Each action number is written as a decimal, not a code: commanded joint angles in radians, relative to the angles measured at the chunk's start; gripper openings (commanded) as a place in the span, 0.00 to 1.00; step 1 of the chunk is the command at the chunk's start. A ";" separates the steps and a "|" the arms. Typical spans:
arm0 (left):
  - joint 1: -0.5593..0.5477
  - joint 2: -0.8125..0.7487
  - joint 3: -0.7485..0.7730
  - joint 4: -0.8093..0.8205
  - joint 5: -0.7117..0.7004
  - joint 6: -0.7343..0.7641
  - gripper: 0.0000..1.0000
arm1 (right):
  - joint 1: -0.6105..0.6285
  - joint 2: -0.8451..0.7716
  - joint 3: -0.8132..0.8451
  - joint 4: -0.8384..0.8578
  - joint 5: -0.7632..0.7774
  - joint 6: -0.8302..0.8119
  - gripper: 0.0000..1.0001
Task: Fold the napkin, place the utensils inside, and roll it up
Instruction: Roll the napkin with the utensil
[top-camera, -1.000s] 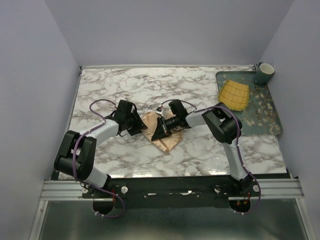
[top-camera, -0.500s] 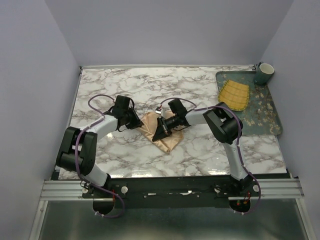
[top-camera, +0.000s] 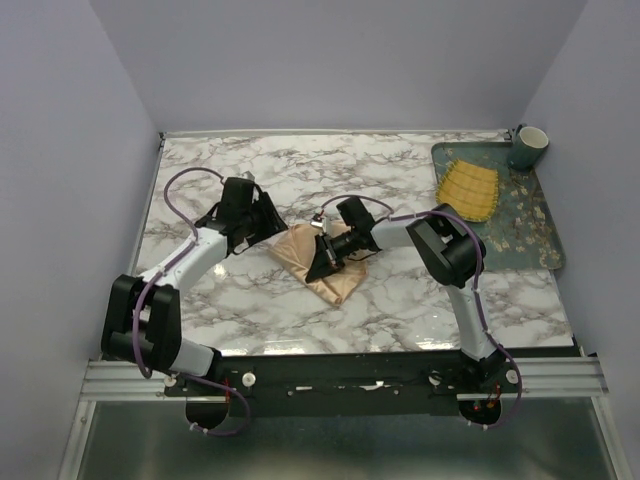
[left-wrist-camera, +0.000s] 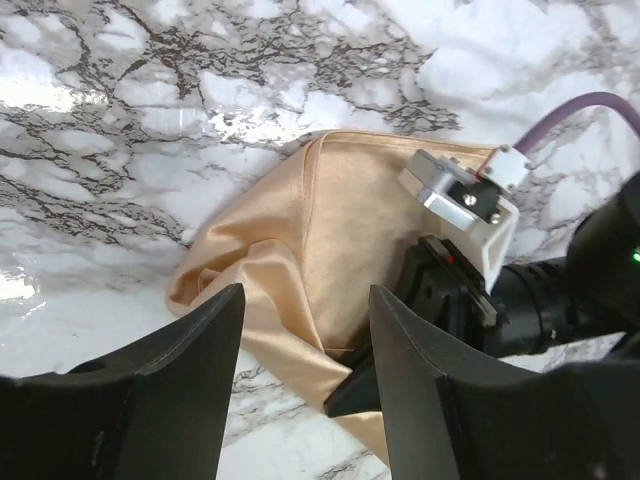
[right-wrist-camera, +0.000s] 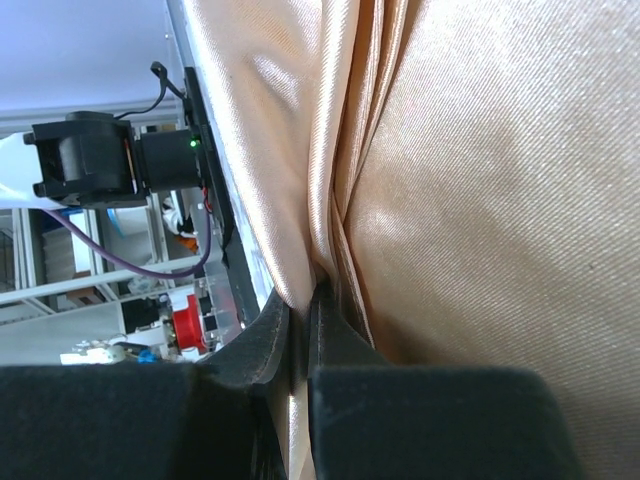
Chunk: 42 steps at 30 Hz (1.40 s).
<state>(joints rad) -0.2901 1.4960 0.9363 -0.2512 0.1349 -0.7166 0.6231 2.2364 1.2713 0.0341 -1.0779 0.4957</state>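
Observation:
The peach-orange napkin (top-camera: 300, 248) lies crumpled and partly folded on the marble table (top-camera: 400, 180), near the middle. My right gripper (top-camera: 322, 260) reaches in from the right and is shut on a fold of it. In the right wrist view the fingers (right-wrist-camera: 270, 340) pinch a cloth ridge of the napkin (right-wrist-camera: 480, 180). My left gripper (top-camera: 262, 222) hovers at the napkin's left corner, open and holding nothing. Its wrist view shows the napkin (left-wrist-camera: 290, 230) beyond the parted fingers (left-wrist-camera: 180, 380), with the right gripper (left-wrist-camera: 352, 392) on the cloth. The utensils are out of view.
A teal patterned tray (top-camera: 530, 215) sits at the table's right edge. On it lies a yellow checked cloth (top-camera: 468, 190), with a green cup (top-camera: 528, 147) at its far corner. Purple walls enclose the table on three sides.
My left gripper has drawn back to the left and farther away, and now stands open. The napkin's left corner is pulled out further left. The right gripper has stayed put.

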 joint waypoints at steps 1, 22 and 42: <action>-0.006 -0.089 -0.138 -0.097 0.047 -0.076 0.62 | -0.017 0.061 0.023 -0.074 0.075 -0.042 0.01; -0.095 0.013 -0.228 0.191 0.173 -0.259 0.10 | -0.020 0.080 0.045 -0.105 0.099 -0.078 0.01; -0.096 0.191 -0.234 0.231 0.135 -0.215 0.02 | 0.021 -0.136 0.227 -0.664 0.637 -0.339 0.53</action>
<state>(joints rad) -0.3862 1.6325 0.7219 0.0387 0.3050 -0.9714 0.6189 2.1853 1.4460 -0.3882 -0.8505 0.3038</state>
